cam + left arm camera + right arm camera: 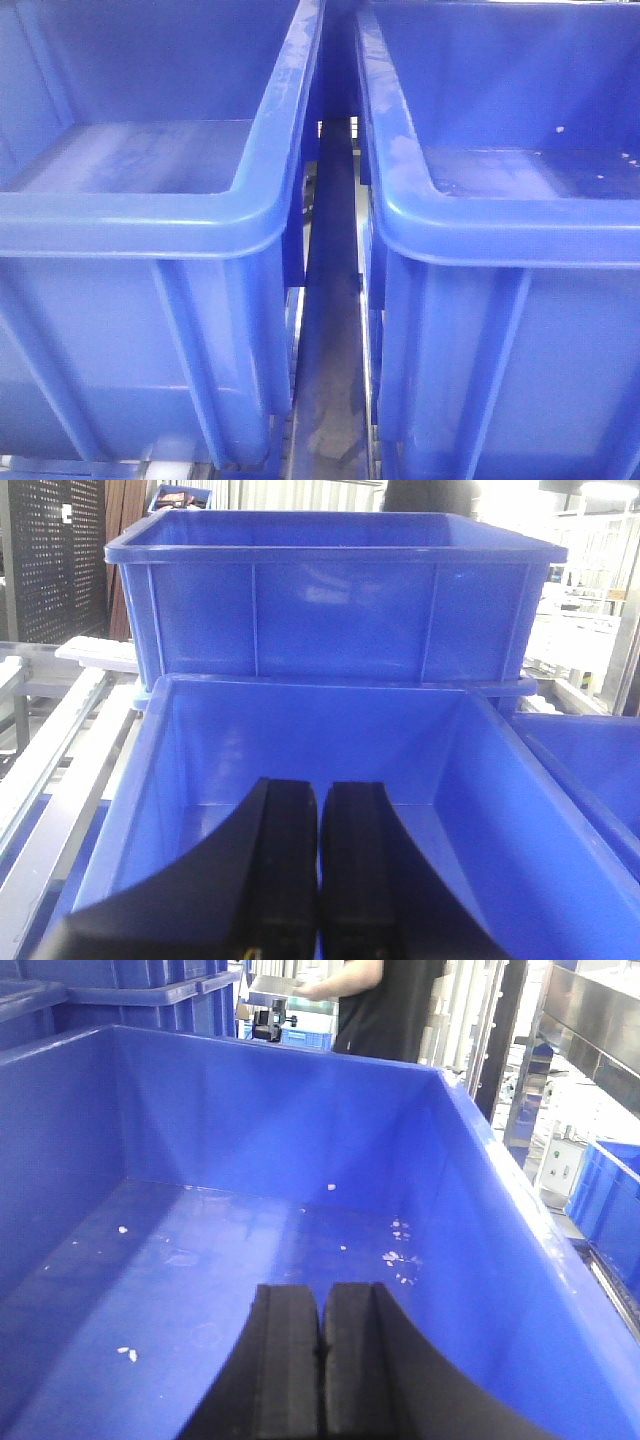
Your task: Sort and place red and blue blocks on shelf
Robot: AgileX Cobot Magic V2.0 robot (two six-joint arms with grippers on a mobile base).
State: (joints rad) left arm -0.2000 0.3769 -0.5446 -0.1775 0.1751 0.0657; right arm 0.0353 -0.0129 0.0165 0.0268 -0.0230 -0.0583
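Bright daylight washes out the windows at the far right of a workshop. A dark pegboard panel stands at the left, and a person in a black shirt stands behind stacked blue bins.

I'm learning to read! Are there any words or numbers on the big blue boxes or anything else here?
No words or numbers can be read here.
The big blue plastic bins have plain walls with no labels.
The small box with dark print behind the top bin in the left wrist view is too small and blurred to read.
Both black grippers show no readable markings.
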